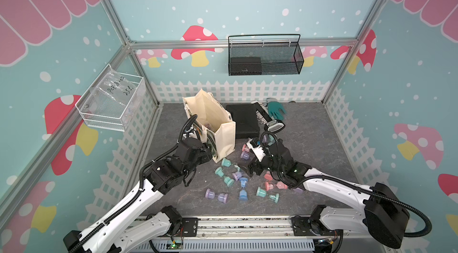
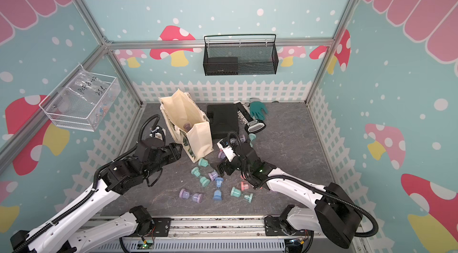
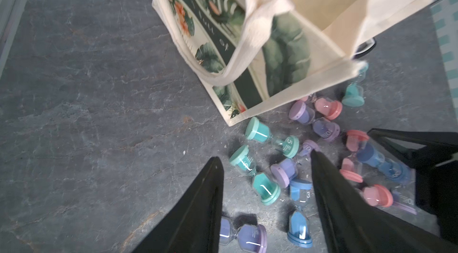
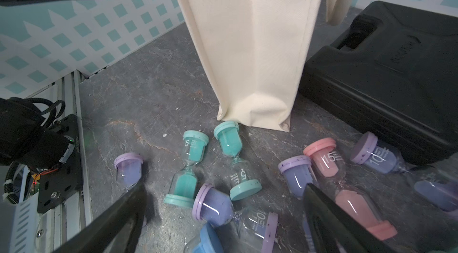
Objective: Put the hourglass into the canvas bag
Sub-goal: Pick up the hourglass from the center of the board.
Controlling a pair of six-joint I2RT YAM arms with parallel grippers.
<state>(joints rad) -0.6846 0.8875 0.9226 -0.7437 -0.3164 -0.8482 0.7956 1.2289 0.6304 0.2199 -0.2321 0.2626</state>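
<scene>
Standing boxy canvas bag (image 1: 224, 137), scattered plastic hourglasses (image 1: 210, 193)

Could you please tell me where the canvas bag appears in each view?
Both top views: canvas bag stands open, left of centre.
Left wrist: canvas bag, upper middle, printed side.
Right wrist: canvas bag, top centre, plain side.
Shared landmark: teal hourglass lying at its bottom corner.

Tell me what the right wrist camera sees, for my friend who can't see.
The open right gripper hovers over a jumble of teal, purple, pink and blue hourglasses lying on their sides on a grey table. Beyond them stands the cream canvas bag, with a black case beside it.
</scene>
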